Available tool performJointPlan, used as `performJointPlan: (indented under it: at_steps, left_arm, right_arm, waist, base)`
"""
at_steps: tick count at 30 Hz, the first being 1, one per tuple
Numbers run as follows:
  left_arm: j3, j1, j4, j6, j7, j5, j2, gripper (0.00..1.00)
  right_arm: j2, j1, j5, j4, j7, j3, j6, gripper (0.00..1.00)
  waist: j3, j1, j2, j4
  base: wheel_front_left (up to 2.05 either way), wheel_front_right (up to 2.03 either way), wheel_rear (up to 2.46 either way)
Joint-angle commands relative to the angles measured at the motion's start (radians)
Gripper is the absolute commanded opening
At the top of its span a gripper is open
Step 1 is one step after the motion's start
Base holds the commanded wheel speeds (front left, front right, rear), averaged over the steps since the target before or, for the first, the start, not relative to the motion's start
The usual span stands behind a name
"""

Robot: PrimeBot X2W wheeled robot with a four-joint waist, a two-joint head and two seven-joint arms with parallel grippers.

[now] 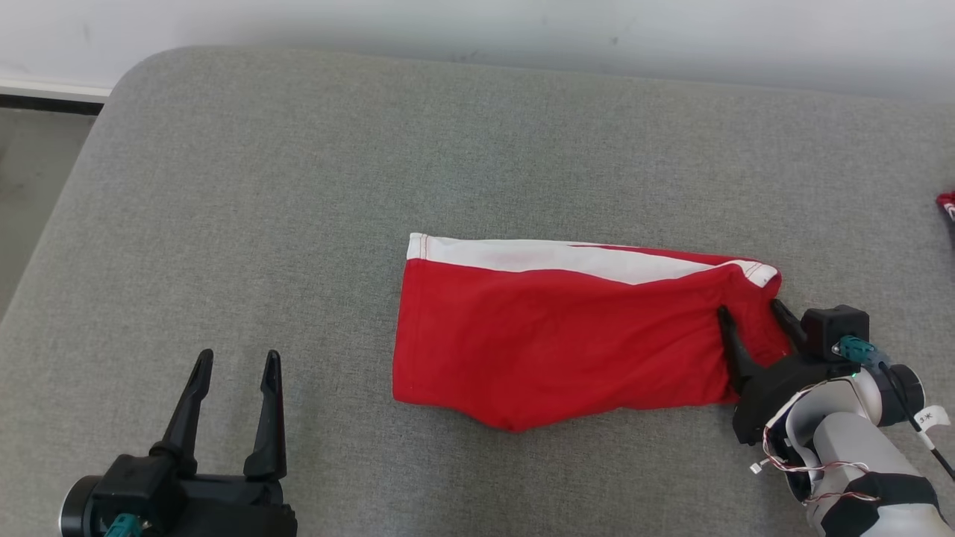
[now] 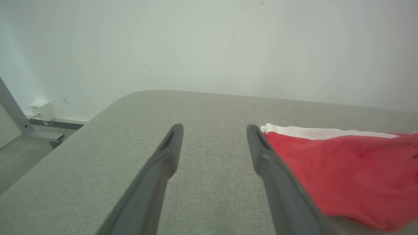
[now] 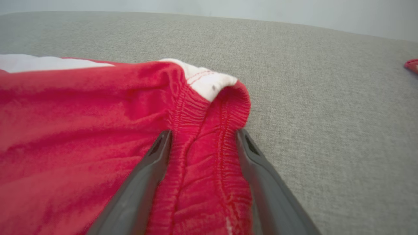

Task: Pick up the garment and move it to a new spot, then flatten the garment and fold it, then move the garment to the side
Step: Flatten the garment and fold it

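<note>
the folded red cloth garment with a white band lies flat on the grey fabric surface, right of the middle. the right gripper stands with fingers spread, the garment's elastic end between them. the left gripper, also spread wide, is well apart from it.

Black right claw, pale wired forearm

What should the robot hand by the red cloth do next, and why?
Probably the right gripper should close its jaws. They stand open on either side of the gathered elastic edge of the red-and-white cloth garment, which lies on the grey padded surface. Closing should pinch that edge, ready for moving the garment.
</note>
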Motion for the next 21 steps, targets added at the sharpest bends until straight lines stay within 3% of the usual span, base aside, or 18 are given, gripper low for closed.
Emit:
performJointPlan:
  at_steps: [1, 7, 12, 13, 14, 15, 21]
  left_arm:
    - [0.003, -0.009, 0.002, -0.003, 0.000, 0.003, -0.002, 1.00]
    - [0.002, -0.012, 0.002, -0.001, 0.000, -0.004, -0.002, 1.00]
    - [0.000, 0.001, 0.005, 0.005, 0.000, -0.007, -0.002, 1.00]
    - [0.001, 0.002, 0.006, 0.006, 0.000, -0.007, -0.002, 1.00]
    - [0.002, 0.004, 0.006, 0.006, 0.000, -0.006, -0.002, 1.00]
    - [0.003, 0.008, 0.006, 0.007, 0.000, -0.006, -0.002, 1.00]
    - [0.009, 0.025, 0.008, 0.012, 0.000, -0.002, -0.002, 1.00]
  right_arm:
    - [0.004, 0.017, 0.008, 0.046, 0.006, 0.003, -0.003, 1.00]
    - [0.017, 0.015, 0.035, 0.105, 0.014, 0.019, -0.003, 1.00]
    - [0.034, 0.012, 0.057, 0.153, 0.082, 0.070, -0.003, 1.00]
    - [0.037, 0.009, 0.062, 0.159, 0.098, 0.080, -0.003, 0.47]
    - [0.040, 0.008, 0.065, 0.167, 0.118, 0.093, -0.003, 0.13]
    - [0.044, 0.008, 0.074, 0.169, 0.134, 0.105, -0.003, 0.00]
    - [-0.009, -0.031, 0.111, 0.139, 0.154, 0.154, -0.003, 0.00]
  waist:
    - [-0.002, 0.0000, 0.0000, -0.003]
    - [-0.004, 0.0000, 0.0000, -0.008]
    - [-0.013, 0.0000, 0.0000, -0.013]
    - [-0.015, 0.0000, 0.0000, -0.013]
    - [-0.019, 0.0000, 0.0000, -0.014]
    - [-0.023, 0.0000, 0.0000, -0.015]
    - [-0.051, 0.0000, 0.0000, -0.029]
  base:
    - [0.00, 0.00, 0.00]
    - [0.00, 0.00, 0.00]
    - [0.00, 0.00, 0.00]
    - [0.00, 0.00, 0.00]
    - [0.00, 0.00, 0.00]
    - [0.00, 0.00, 0.00]
    - [0.00, 0.00, 0.00]
